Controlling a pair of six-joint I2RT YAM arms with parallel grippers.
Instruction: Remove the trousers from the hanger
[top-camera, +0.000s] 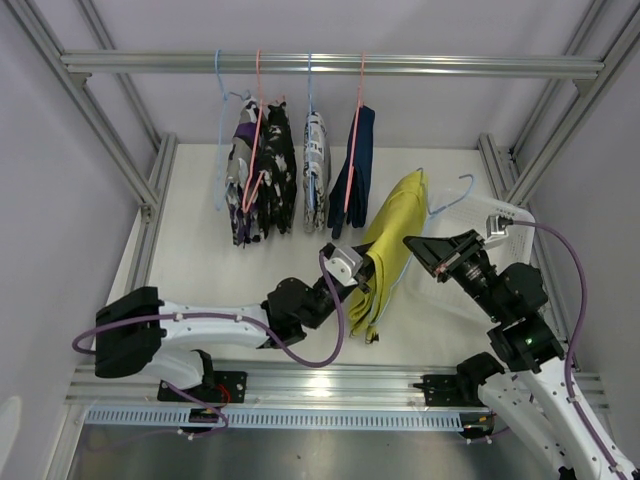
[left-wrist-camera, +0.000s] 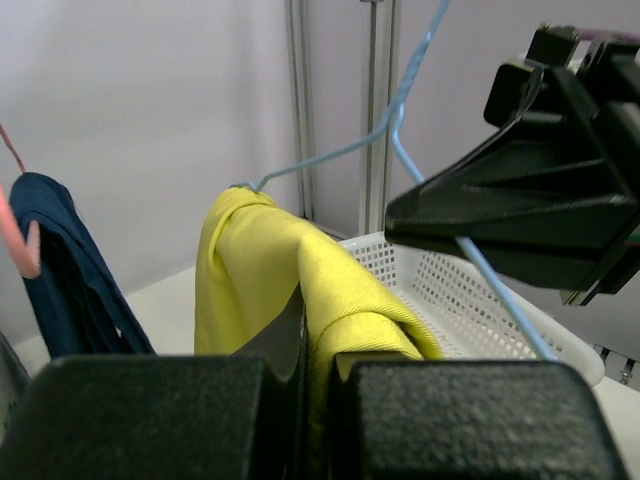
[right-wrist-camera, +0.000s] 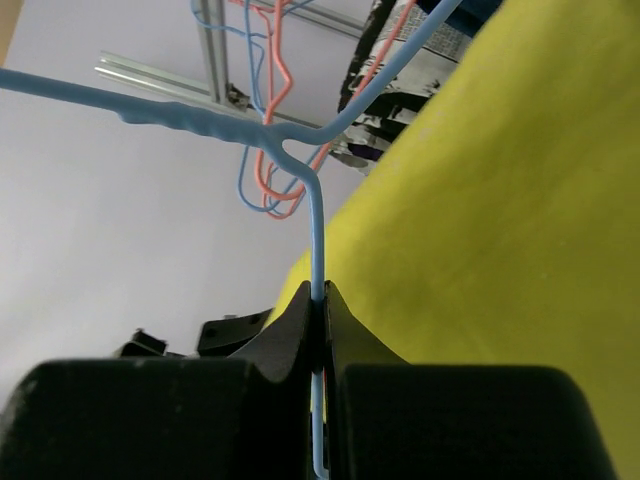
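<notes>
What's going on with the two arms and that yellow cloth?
The left gripper is shut on the yellow-green trousers, while the right gripper pinches the wire of their blue hanger, held off the rail near the white basket. The trousers are not yet off the hanger. The navy trousers and patterned trousers hang on the rail.

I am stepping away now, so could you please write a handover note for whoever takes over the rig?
The left gripper is shut on the yellow-green trousers; the right gripper is shut on the blue hanger.
The pair is draped over that hanger, off the rail, beside the white basket.
The navy trousers and patterned trousers hang on the rail.
Done: none freed.
Left: pull the yellow-green pair off, then the others.
</notes>
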